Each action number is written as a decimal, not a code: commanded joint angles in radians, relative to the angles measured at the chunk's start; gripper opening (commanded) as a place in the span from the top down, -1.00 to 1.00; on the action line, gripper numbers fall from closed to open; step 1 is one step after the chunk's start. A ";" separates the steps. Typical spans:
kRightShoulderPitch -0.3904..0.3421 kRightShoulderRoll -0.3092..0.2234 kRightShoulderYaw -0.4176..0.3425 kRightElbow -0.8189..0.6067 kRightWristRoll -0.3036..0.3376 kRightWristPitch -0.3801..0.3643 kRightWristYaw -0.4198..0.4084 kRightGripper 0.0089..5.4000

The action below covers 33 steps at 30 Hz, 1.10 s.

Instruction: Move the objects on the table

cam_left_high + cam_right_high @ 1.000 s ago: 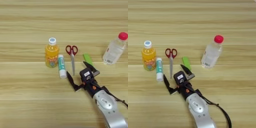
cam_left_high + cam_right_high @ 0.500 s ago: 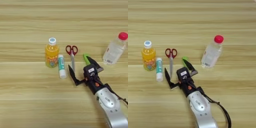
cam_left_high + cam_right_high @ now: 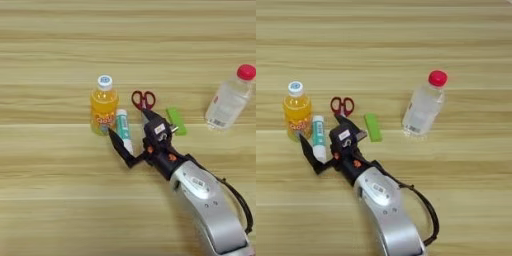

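Observation:
My right gripper (image 3: pixel 128 123) is open, its two black fingers spread on either side of the teal-and-white tube (image 3: pixel 122 128), which lies flat on the table (image 3: pixel 50 60). One finger points toward the orange juice bottle (image 3: pixel 103 106), which stands upright just left of the tube. The other finger lies over the blades of the red-handled scissors (image 3: pixel 143 99); only their handles show. A green block (image 3: pixel 176 121) lies right of the gripper's body. The clear bottle with a red cap (image 3: pixel 228 98) stands at the far right. The silver forearm (image 3: pixel 387 210) comes in from the bottom right.
A black cable (image 3: pixel 426 212) loops off the right side of the forearm.
The gripper has moved left, from beside the green block and over the scissors' blades to astride the tube. Its fingers stay spread. None of the objects has shifted.

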 commanded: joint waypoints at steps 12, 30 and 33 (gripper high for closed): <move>-0.194 0.069 0.077 0.094 -0.008 0.004 0.008 -0.99; -0.338 0.119 0.042 0.349 -0.024 -0.094 -0.019 -0.99; -0.348 0.123 0.037 0.358 -0.026 -0.100 -0.020 -0.99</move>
